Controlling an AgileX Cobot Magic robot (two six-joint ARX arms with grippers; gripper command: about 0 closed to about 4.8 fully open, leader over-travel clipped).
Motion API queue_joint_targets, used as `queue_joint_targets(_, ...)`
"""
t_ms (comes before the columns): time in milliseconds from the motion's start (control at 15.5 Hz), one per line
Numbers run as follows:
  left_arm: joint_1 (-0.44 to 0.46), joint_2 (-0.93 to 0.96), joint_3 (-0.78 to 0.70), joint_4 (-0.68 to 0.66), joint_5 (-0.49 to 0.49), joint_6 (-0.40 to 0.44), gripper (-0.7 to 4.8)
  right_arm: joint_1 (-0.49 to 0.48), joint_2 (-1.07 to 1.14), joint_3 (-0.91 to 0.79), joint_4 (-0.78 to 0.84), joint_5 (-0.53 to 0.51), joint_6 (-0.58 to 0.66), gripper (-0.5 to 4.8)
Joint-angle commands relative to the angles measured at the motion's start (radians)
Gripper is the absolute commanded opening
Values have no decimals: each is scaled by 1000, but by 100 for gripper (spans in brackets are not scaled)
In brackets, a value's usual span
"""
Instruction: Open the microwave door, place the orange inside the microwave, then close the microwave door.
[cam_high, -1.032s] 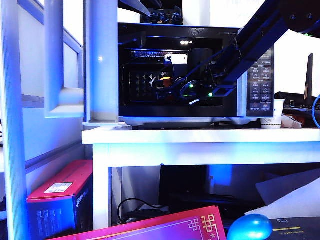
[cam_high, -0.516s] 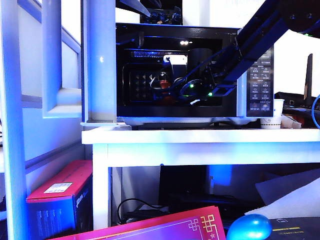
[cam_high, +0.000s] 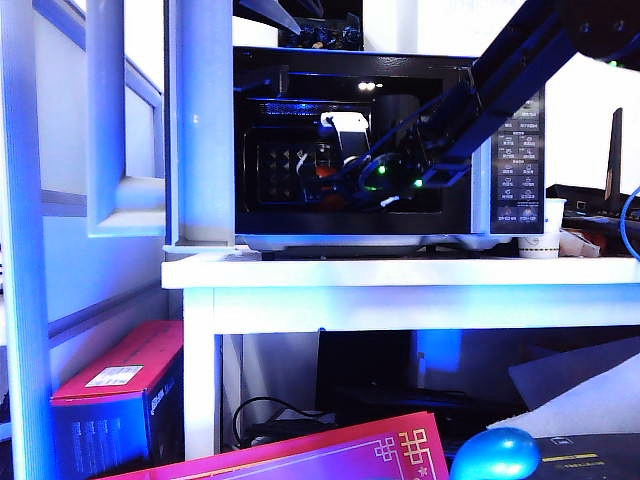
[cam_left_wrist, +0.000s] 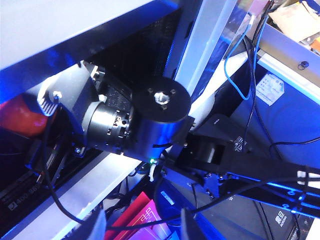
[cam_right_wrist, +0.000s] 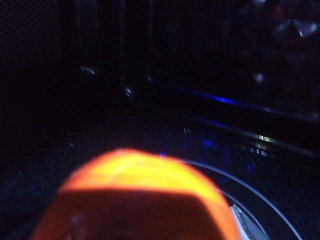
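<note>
Two arms are in play, and you should watch the right one. Its right gripper (cam_high: 335, 160) is deep inside the boxy black microwave (cam_high: 355, 145), and the small round orange-red orange (cam_right_wrist: 135, 200) sits just in front of its wrist camera, low in the cavity over the faint ring of the glass turntable (cam_right_wrist: 260, 200). The fingers themselves do not show in that dark view; by every other sign the jaws stand spread about as wide as they go, so I judge the fruit released or nearly so — you cannot confirm from here that it rests free.

Beside the microwave's open side, the pale inner face of the microwave door (cam_high: 205, 120) stands swung fully out. The left gripper (cam_left_wrist: 140, 230) hangs above the microwave's front edge, its fingers part-way apart with nothing between them.

Risks from here, as I read them:
- Pulling the right arm out while a finger touches the orange could roll it toward the opening.
- The arm's cables and elbow fill the doorway — closing the door before it clears would trap them.
- A round fruit may drift across the turntable and block the door.
</note>
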Motion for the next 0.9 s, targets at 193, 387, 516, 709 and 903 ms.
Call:
queue_joint_targets(193,0,-5,2,-6,0,5,206,5,-45,3,-143,-1,-29,479)
queue_joint_targets(387,0,-5,2,-6,-11,5,206,5,-79,3,-241,0,-79,479)
queue_joint_targets(516,0,-5,2,-6,-19,5,206,5,-104,3,-297,1,-83,479)
queue_joint_targets(709,0,-5,2,-6,-23,5,206,5,-123,3,-324,0,-83,479)
queue_joint_targets(903,0,-5,2,-6,-24,5,206,5,-140,3,-381,-1,-116,479)
